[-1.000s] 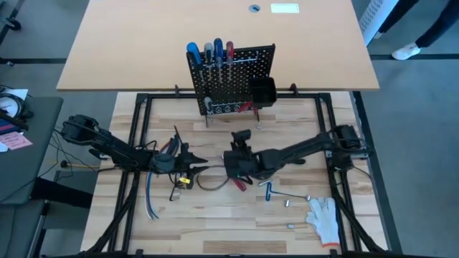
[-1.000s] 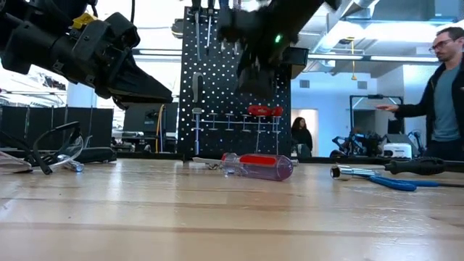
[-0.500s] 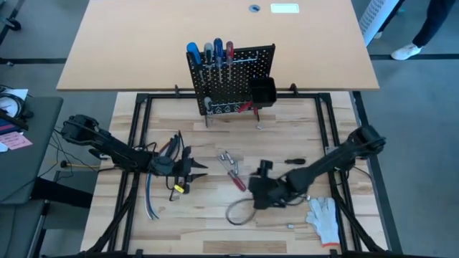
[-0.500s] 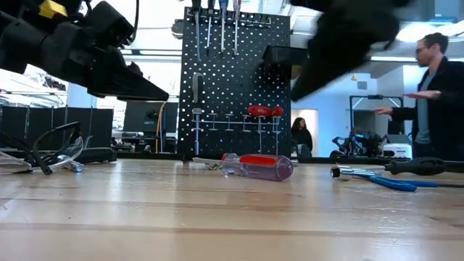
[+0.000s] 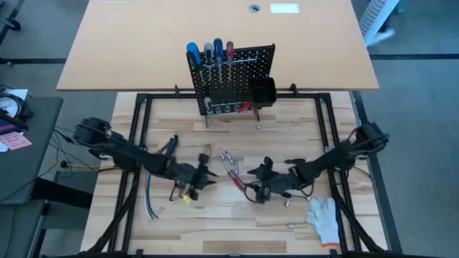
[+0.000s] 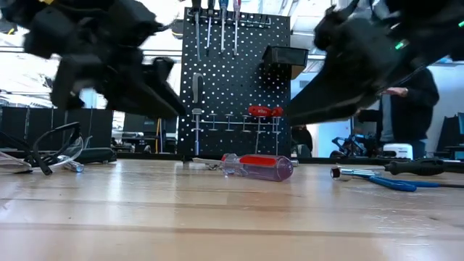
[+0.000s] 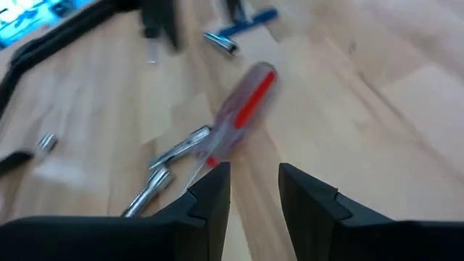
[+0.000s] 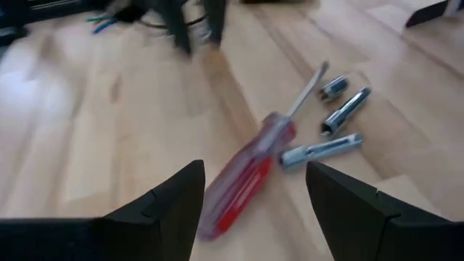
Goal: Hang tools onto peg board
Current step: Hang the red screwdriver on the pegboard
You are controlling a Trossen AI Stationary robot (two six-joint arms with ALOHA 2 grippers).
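Observation:
A red-and-clear-handled screwdriver (image 5: 236, 178) lies flat on the wooden table, next to some metal bits (image 5: 226, 158). It also shows in the left wrist view (image 7: 243, 116), the right wrist view (image 8: 246, 181) and the low view (image 6: 258, 167). My left gripper (image 5: 211, 176) (image 7: 254, 192) hovers just left of it, open by a narrow gap and empty. My right gripper (image 5: 252, 174) (image 8: 254, 196) hovers just right of it, wide open and empty. The black peg board (image 5: 231, 75) stands upright at the far side, with screwdrivers hung along its top and red-handled pliers (image 5: 247, 107) lower down.
A small black bin (image 5: 262, 90) hangs on the peg board. A black-handled screwdriver (image 5: 295, 161) lies to the right, a blue tool (image 6: 391, 182) beside it. A white glove (image 5: 324, 218) lies near right and coloured cables (image 5: 152, 190) near left. A person (image 6: 406, 109) stands beyond the table.
My right gripper has swung from above the table's middle toward the near right, then back toward the red screwdriver, and is now low beside it. My left gripper has moved right toward the screwdriver. The screwdriver has stayed where it was.

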